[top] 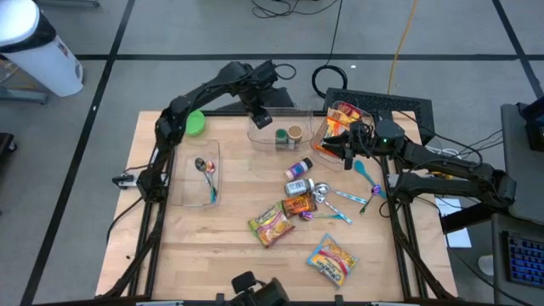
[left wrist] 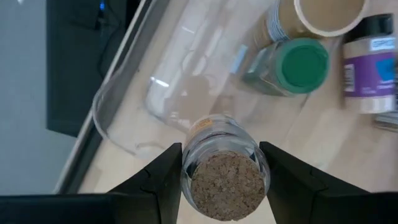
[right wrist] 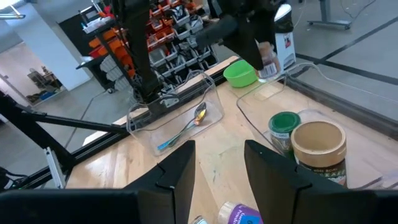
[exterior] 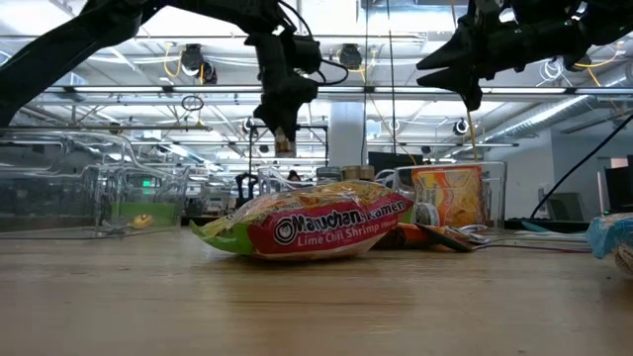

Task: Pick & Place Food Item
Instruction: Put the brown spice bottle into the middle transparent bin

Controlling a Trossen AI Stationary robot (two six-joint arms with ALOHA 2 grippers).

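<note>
Above the clear plastic bin [top: 276, 127] at the table's far edge, the left gripper [left wrist: 221, 163] clamps a cork-stoppered glass jar [left wrist: 222, 169]; a high release risks toppling it. The right gripper [right wrist: 217, 163] hovers open, empty.

A lab: parts-bin racks [right wrist: 180, 31], ceiling pipes [exterior: 198, 94], taped floor [top: 110, 55].

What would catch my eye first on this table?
Probably the left arm's fingers holding a small cork-stoppered jar above a clear bin at the far side of the table. Next, the bright ramen packet lying near the middle, up front in the low view. The right arm's fingers hang empty above the table's right side.
</note>
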